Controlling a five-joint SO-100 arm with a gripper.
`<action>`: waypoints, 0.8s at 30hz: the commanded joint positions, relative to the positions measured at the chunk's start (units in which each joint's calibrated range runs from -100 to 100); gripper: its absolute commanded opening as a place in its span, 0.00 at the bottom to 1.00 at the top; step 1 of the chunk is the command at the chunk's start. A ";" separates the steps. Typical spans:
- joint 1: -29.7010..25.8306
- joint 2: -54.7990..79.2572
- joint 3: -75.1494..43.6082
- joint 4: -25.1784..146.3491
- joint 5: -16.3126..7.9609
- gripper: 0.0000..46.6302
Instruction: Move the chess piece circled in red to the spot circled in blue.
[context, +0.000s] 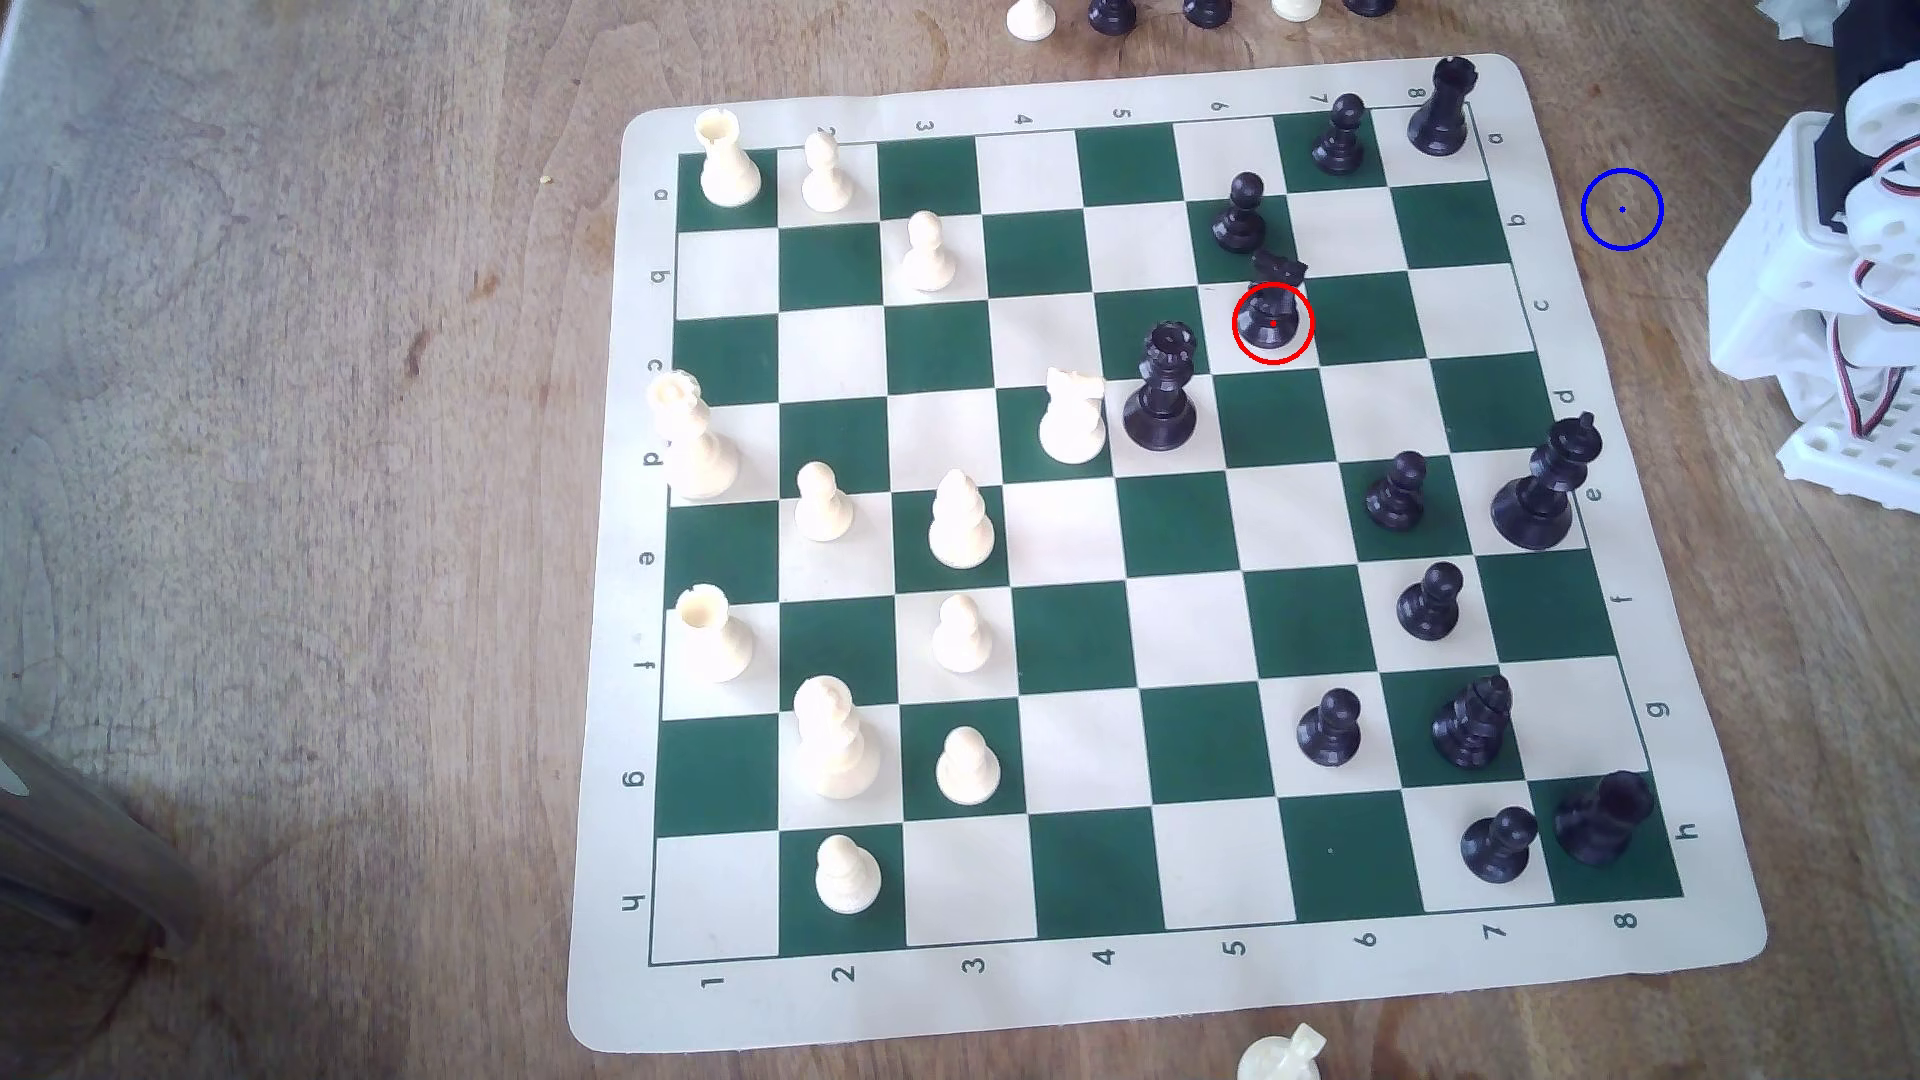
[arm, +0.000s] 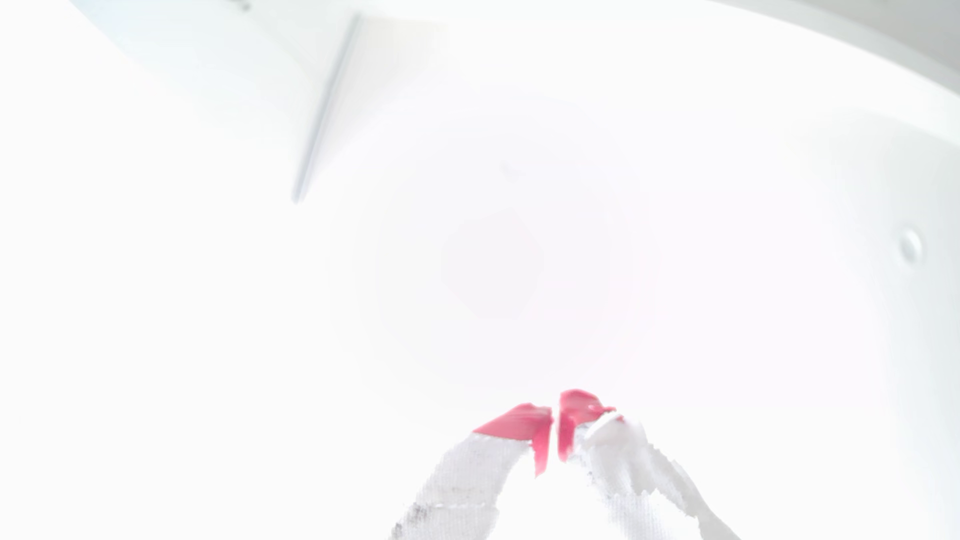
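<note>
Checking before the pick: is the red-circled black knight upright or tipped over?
Upright. In the exterior view the black knight stands on its round base inside the red ring, its horse head above the base, on the chessboard.

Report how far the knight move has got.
Done: nothing yet. The black knight stands on the board inside the red ring, beside the black queen. In hand: nothing; in the wrist view the gripper has its red-tipped jaws together with nothing between them, and the arm sits folded off the board's edge. Left: reach, grasp, lift, and set the knight in the blue ring on bare wood.
</note>
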 joint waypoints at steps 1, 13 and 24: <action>-0.49 -0.03 0.81 -1.19 0.20 0.00; -0.49 -0.03 0.81 -1.19 0.20 0.00; -0.80 -0.11 0.81 23.05 0.24 0.00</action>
